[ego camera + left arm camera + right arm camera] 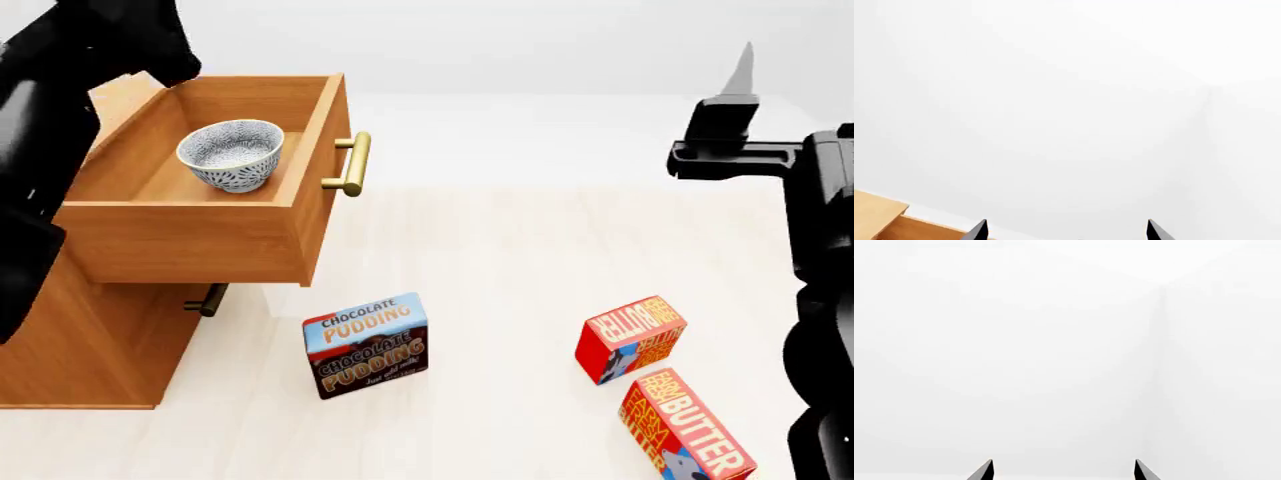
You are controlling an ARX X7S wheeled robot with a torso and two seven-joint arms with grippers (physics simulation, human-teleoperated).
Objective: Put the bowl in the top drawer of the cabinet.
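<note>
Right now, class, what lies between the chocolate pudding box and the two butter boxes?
Nothing: in the head view only bare pale floor separates the chocolate pudding box from the butter boxes.

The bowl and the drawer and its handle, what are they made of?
The bowl looks like glazed ceramic: white, glossy, with blue-grey speckles. The top drawer looks like light-brown wood, with visible grain and a matte finish. Its handle seems brass: a shiny golden bar.

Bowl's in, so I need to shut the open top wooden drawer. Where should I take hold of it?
Grip the horizontal brass bar handle on the light-brown top drawer front, coming from the open floor side facing it. The bar stands off the panel on two posts, leaving a gap for a finger behind it. Probably pushing the flat front would also work.
</note>
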